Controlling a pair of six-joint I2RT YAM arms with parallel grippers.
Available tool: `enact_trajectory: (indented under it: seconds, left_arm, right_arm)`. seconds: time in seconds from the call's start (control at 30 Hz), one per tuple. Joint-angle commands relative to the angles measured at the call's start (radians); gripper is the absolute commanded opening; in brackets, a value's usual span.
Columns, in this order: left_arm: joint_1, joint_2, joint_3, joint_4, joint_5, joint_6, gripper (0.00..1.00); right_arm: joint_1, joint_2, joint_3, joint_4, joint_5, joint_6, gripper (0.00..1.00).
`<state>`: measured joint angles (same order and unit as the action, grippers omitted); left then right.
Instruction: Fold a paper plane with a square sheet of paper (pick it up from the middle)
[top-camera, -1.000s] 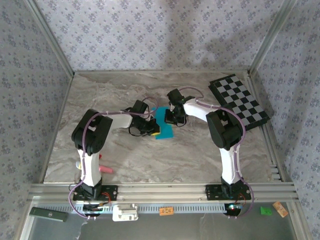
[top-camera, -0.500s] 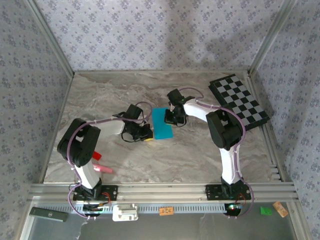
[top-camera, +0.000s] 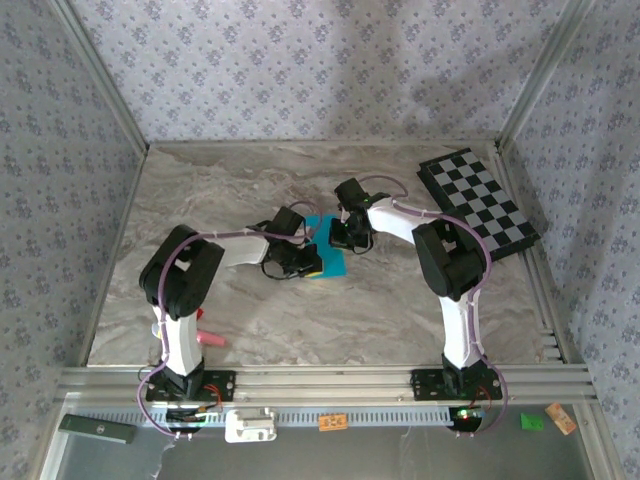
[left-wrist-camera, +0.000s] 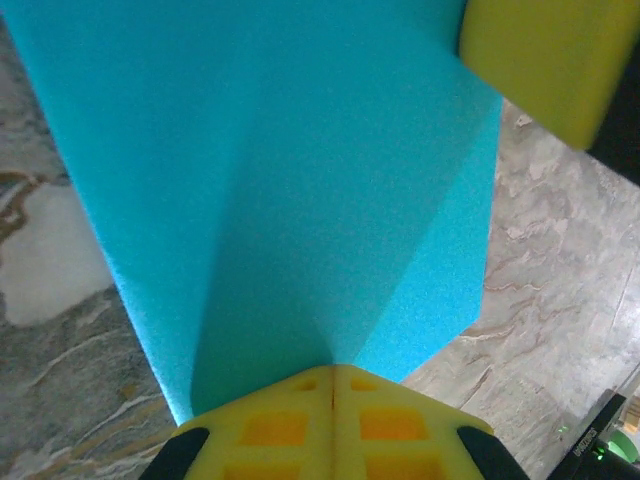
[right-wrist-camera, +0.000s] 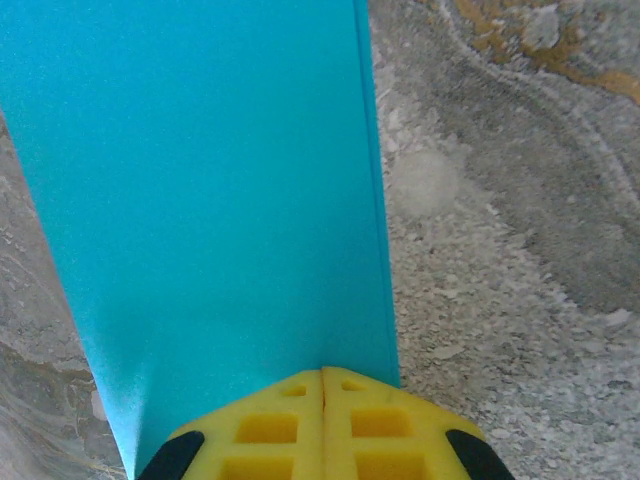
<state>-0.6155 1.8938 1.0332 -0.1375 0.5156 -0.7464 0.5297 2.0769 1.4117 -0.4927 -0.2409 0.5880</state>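
Grey marbled tabletop (top-camera: 400, 300) inside a booth with pale floral wallpaper, seen from above. Two white and black robot arms reach in from the near edge and meet near the middle of the surface.

Between them lies the cyan-blue paper (top-camera: 332, 262), flat on the tabletop as a rectangular sheet. A black-and-white checkered board (top-camera: 478, 203) sits well apart at the far right corner. A small pink and red object (top-camera: 208, 338) lies near the base of the left arm.

The left claw (top-camera: 313, 265) rests on the left edge of the paper, and the right claw (top-camera: 340, 240) on its upper right part.

From the left wrist camera, the left claw (left-wrist-camera: 333, 385) is clenched, its two yellow fingers pressed together with no gap, tips touching the near edge of the paper (left-wrist-camera: 300, 200). A diagonal shadow edge runs across the sheet. The right claw's yellow finger (left-wrist-camera: 545, 60) shows at the top right corner, on the paper.

From the right wrist camera, the right claw (right-wrist-camera: 322, 378) is likewise clenched tight, tips against the paper (right-wrist-camera: 210, 180), whose straight right edge runs away from it. Whether either claw pinches a layer of paper or only presses on it cannot be told.
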Motion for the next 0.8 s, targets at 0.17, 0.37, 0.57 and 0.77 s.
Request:
enact_trajectory:
  seconds: [0.17,0.37,0.57,0.77]
  left_arm:
    - [0.001,-0.106,-0.184,-0.086,-0.034,0.027,0.06]
    - [0.017,-0.246,-0.183,-0.052,-0.015,-0.001,0.13]
    - [0.07,-0.291,-0.151,0.108,-0.041,-0.056,0.26]
    - [0.1,-0.201,-0.058,0.178,-0.085,-0.134,0.33]
  right_arm:
    - [-0.004,0.122,-0.1,-0.14,0.11,0.024,0.03]
    - [0.036,0.052,-0.101,-0.112,0.073,0.033,0.04]
    - [0.052,-0.06,-0.043,-0.026,0.037,0.06,0.07]
    - [0.007,-0.238,-0.106,0.109,-0.007,0.099,0.24]
